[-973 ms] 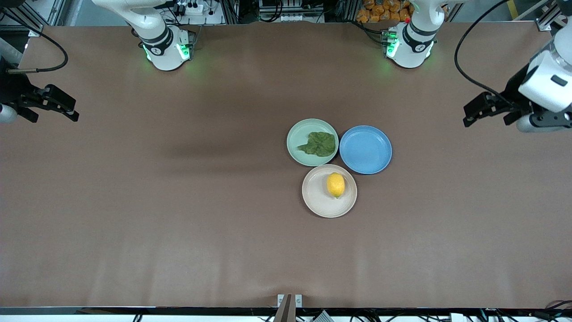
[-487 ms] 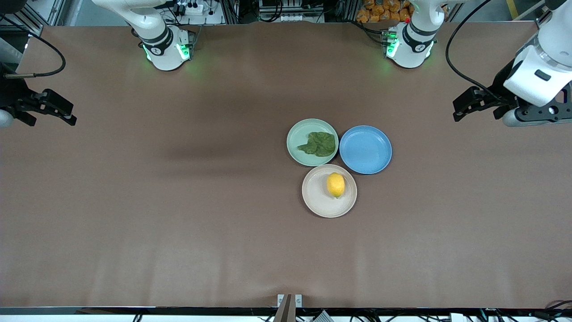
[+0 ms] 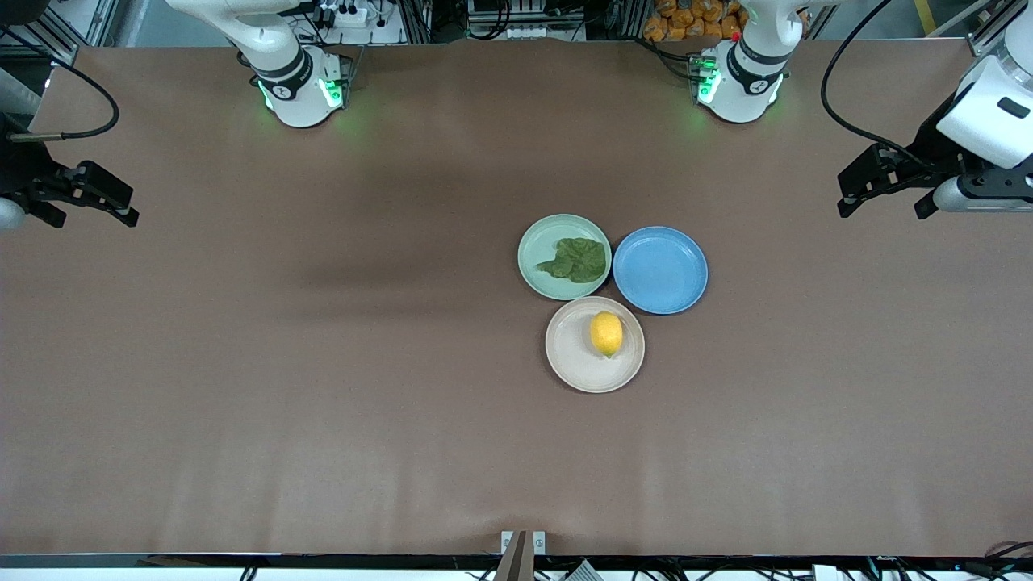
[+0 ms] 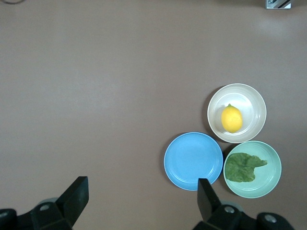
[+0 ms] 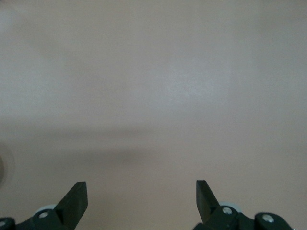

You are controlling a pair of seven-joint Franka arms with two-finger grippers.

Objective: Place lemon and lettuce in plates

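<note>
The lemon (image 3: 606,334) lies in the beige plate (image 3: 569,355), and the lettuce (image 3: 576,260) lies in the mint plate (image 3: 534,250). The blue plate (image 3: 660,269) touches both (it holds nothing). Seen from the blue plate, the mint plate is at 9 o'clock and the beige plate at about 7 o'clock in the front view.

The left wrist view shows all three plates toward its lower right; the right wrist view shows only bare table (image 5: 153,86). The left gripper (image 3: 884,187) hangs released over the table's edge at the left arm's end. The right gripper (image 3: 93,194) waits, also released, over the right arm's end. Wide open tabletop surrounds the plates.
</note>
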